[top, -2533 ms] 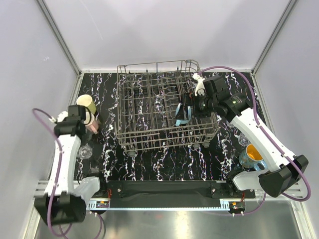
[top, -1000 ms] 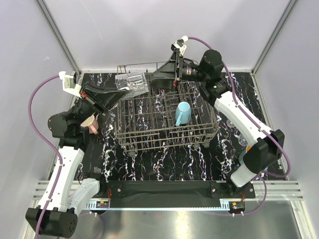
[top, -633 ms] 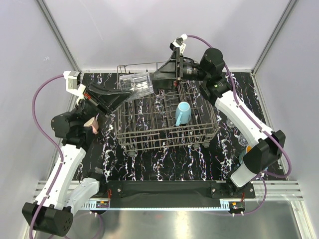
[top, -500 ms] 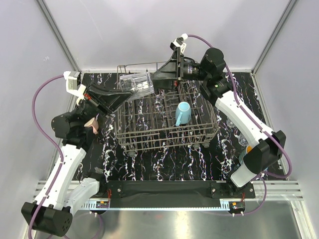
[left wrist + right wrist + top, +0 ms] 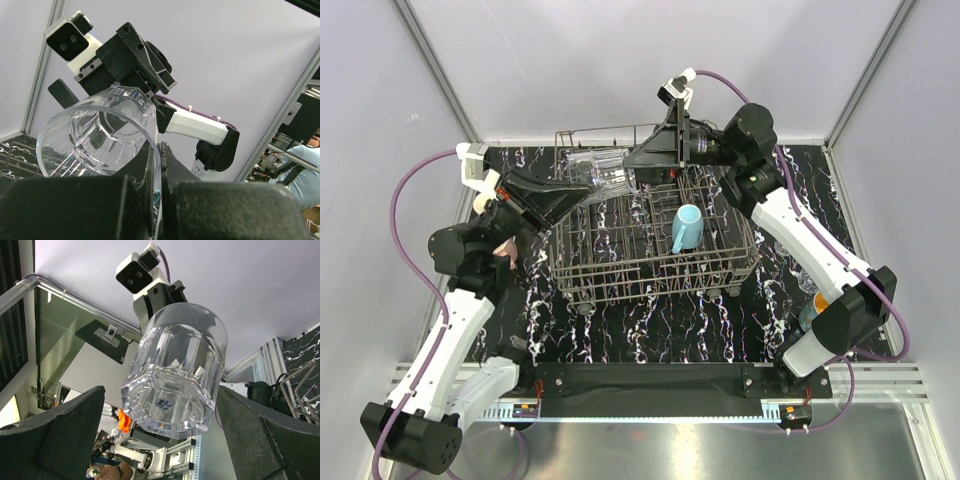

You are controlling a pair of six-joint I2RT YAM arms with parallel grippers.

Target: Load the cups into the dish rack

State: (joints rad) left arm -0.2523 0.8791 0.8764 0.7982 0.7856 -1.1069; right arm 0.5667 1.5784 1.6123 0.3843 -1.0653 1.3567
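Surface: black table (image 5: 660,320) veined in white, closed in by pale walls; you see it from above and behind both arm bases

Dish rack: the dark grey wire dish rack (image 5: 620,250) stands mid-table toward the far side, with its tines upright

In the rack: a light blue mug (image 5: 686,228) sits in the right half, tilted among the tines

Clear glass: your clear glass (image 5: 603,170) hangs in the air over the rack's far-left corner; it lies roughly on its side, with its mouth toward the left arm and its thick faceted base toward the right arm

Left gripper: your left gripper (image 5: 157,156) is clenched on the glass's wall at the rim, with one finger inside the mouth and one outside; the rim is pinched tight between them

Right gripper: your right gripper (image 5: 160,390) is spread wide, with a finger on either side of the glass's base; the right wrist view leaves it unclear whether either finger touches the glass

Left of the rack: a pink mug (image 5: 506,250) stands on the table just beside the left arm, partly covered by it

Right side: a teal-blue mug with an orange inside (image 5: 817,298) stands near the table's right edge; it is mostly hidden behind the right arm, so you get only a sliver of it
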